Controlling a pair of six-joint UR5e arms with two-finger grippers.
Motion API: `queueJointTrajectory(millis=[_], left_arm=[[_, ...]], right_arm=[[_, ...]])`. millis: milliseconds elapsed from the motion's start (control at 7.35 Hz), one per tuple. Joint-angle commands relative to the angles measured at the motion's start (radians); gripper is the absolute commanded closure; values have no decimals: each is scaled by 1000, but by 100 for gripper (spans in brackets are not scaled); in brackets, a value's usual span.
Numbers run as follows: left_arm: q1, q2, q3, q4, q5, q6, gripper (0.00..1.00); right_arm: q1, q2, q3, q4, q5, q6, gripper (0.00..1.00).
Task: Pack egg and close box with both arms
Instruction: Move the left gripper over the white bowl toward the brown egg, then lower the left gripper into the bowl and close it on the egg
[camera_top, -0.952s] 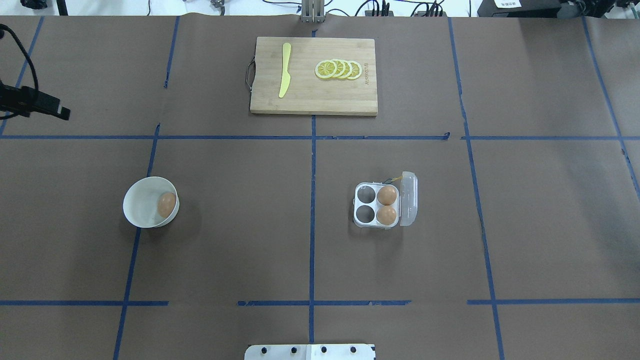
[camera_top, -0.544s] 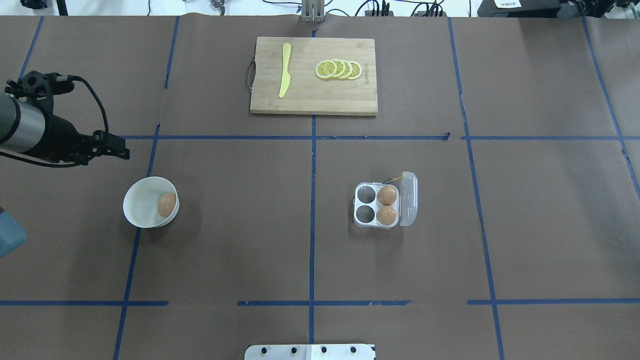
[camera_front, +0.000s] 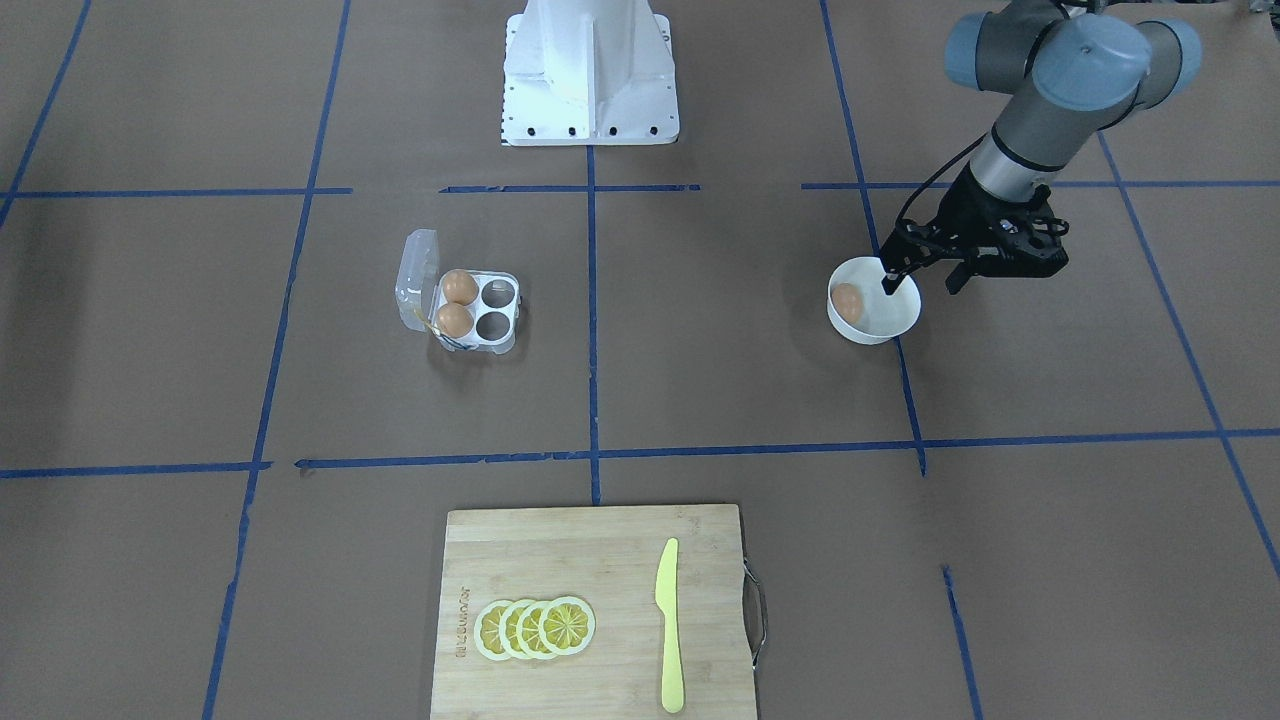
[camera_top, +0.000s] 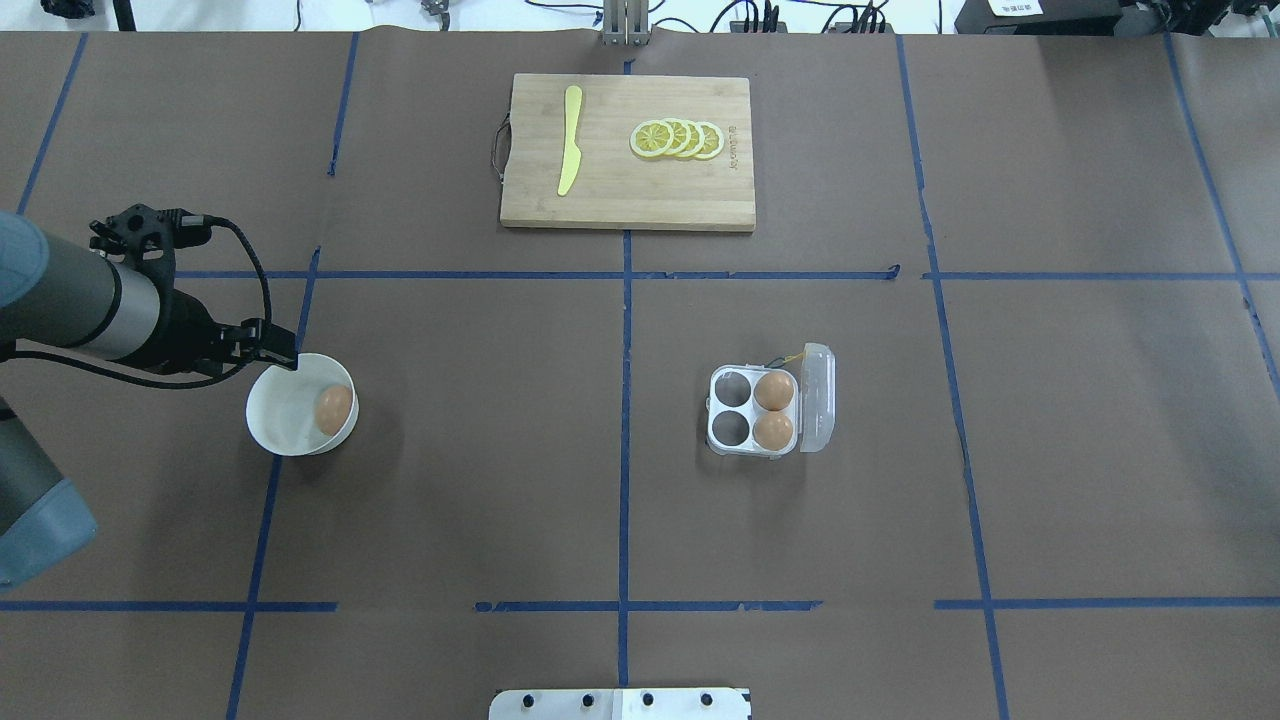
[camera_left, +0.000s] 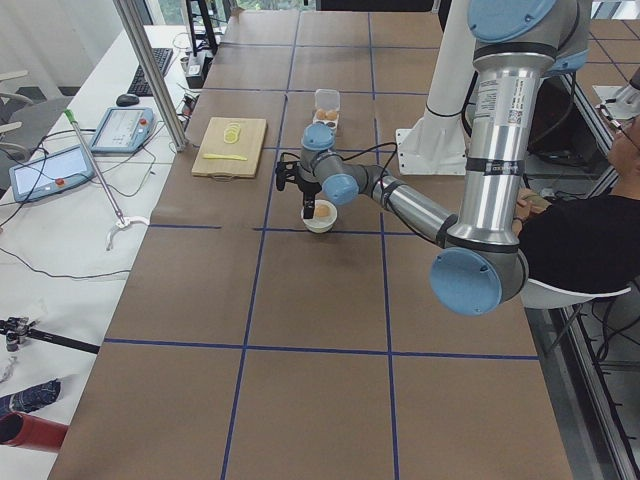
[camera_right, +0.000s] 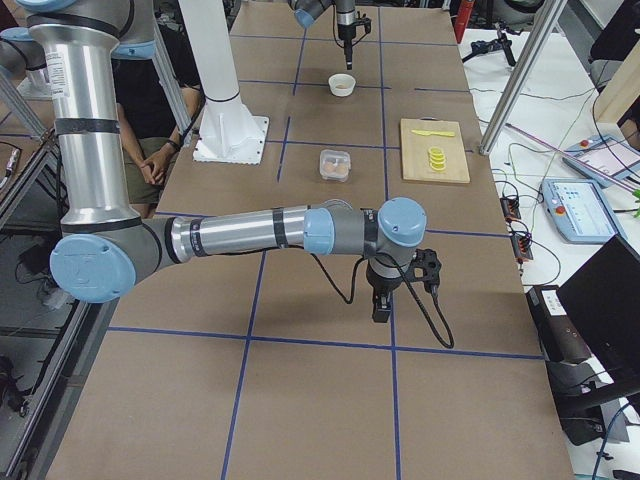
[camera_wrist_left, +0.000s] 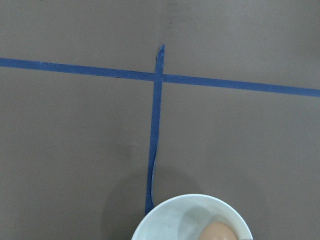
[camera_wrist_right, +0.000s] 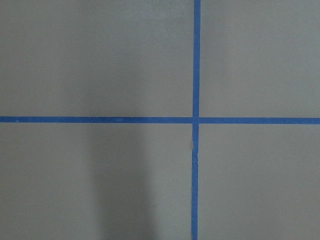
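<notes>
The small smooth orange-brown egg (camera_top: 334, 409) lies inside the round white bowl (camera_top: 275, 425), against the bowl wall that faces the table centre. The bowl stands in the left half of the brown paper-covered table (camera_top: 480, 470), about midway between the near and far edges.

The black two-finger left gripper (camera_front: 920, 284) hangs over the bowl rim on the side toward the table's left edge. Its fingers stand apart, hold nothing and are clear of the egg.

The small square white egg box (camera_top: 752, 410) sits just right of the table centre. Its clear hinged plastic lid (camera_top: 818, 397) is raised on the side toward the right edge. Two brown eggs (camera_top: 773, 390) occupy the two cells beside the lid; the two cells toward the table centre are empty.

The black right gripper (camera_right: 381, 308) hangs above the table toward the right edge; whether its fingers are apart or together cannot be told.

A rectangular bamboo cutting board (camera_top: 620, 195) lies at the middle of the far edge and carries a yellow plastic knife (camera_top: 570, 140) and yellow lemon slices (camera_top: 677, 139).
</notes>
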Motion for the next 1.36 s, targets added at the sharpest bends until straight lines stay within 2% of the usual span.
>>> queueJointTrajectory(millis=[0,408,1224], left_arm=[[39,-13,14,-1,31,-2,13],[44,-55,74,-1,37,-2,15],[82,-59,88,-5,37,1,16]], right_arm=[[0,-2,-3,0,0,-1,0],[0,-2,-3,0,0,1,0],[0,0,-5,0,0,-1,0]])
